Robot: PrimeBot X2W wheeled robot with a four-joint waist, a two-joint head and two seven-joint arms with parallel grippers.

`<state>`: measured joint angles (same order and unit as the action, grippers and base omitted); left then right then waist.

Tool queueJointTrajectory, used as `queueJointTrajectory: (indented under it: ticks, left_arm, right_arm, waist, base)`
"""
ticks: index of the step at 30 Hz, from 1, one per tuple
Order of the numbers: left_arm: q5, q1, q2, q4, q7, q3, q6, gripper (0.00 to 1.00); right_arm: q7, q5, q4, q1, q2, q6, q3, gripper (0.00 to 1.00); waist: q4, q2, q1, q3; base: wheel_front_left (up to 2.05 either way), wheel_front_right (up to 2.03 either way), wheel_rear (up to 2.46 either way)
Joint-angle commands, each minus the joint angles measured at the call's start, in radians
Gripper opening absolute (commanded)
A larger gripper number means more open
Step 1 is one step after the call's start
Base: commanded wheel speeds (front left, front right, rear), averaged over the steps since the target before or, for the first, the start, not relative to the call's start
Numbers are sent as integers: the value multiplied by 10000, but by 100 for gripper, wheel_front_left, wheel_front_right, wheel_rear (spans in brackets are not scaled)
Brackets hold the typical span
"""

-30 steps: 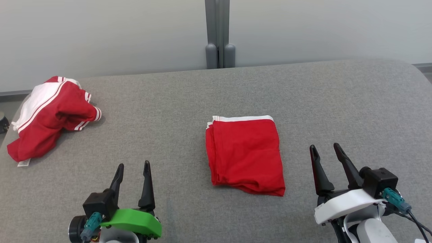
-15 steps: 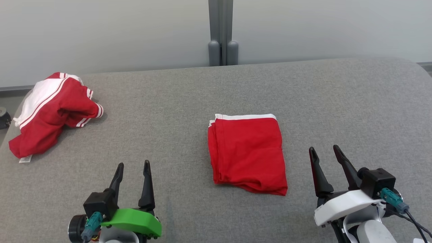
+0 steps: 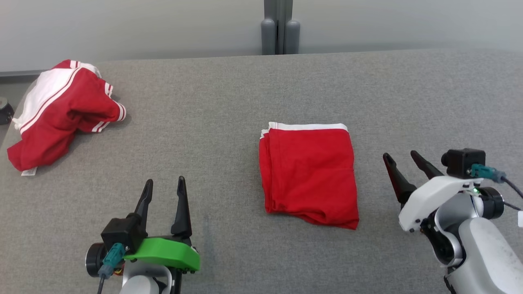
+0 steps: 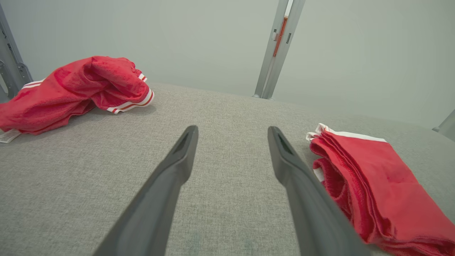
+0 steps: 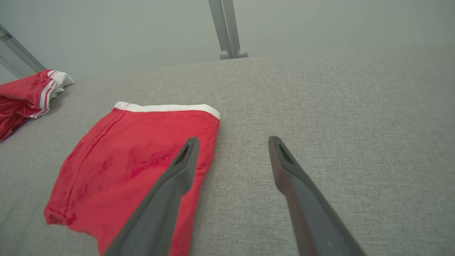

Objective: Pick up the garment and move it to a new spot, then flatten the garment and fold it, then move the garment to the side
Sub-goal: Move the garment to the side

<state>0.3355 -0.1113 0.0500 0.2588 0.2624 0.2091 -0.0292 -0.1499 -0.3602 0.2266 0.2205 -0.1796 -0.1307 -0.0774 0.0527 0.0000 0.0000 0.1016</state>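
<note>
A red garment (image 3: 309, 173) with a white band lies folded into a neat rectangle in the middle of the grey table (image 3: 229, 102); the left wrist view has the folded garment (image 4: 373, 185) at its right, the right wrist view has the folded garment (image 5: 131, 170) at its left. My left gripper (image 3: 164, 186) stands open near the front edge, left of the garment and apart from it. My right gripper (image 3: 403, 158) is open too, raised a little to the garment's right, nothing between its fingers.
A second red garment with white stripes (image 3: 61, 112) lies crumpled at the table's far left corner, the crumpled garment (image 4: 74, 89) also in the left wrist view. A grey post (image 3: 280, 26) stands behind the table's back edge against a pale wall.
The head camera has tilted, shifting the whole scene. My right gripper has lowered and moved slightly forward beside the folded garment. The left gripper has barely moved. Both garments lie as before.
</note>
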Motion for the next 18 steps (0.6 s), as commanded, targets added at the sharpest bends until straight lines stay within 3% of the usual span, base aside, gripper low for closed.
queueJointTrajectory:
  ticks: [1,8,18]
  left_arm:
    - [100,-249,16,-71,34,35,-68,100]
    - [226,-561,19,-201,34,134,-191,100]
    - [295,-653,16,-351,34,89,-295,100]
  right_arm:
    - [-371,-374,167,416,-170,-1,-58,100]
    - [-1435,-1407,1390,1373,-595,-1,-670,100]
    - [-1686,-1876,3071,2045,-697,-1,-1384,100]
  waist:
    - [347,0,0,430]
    - [985,0,0,986]
    - [1579,0,0,1238]
  base:
    - [0,0,0]
    - [0,0,0]
    - [0,0,0]
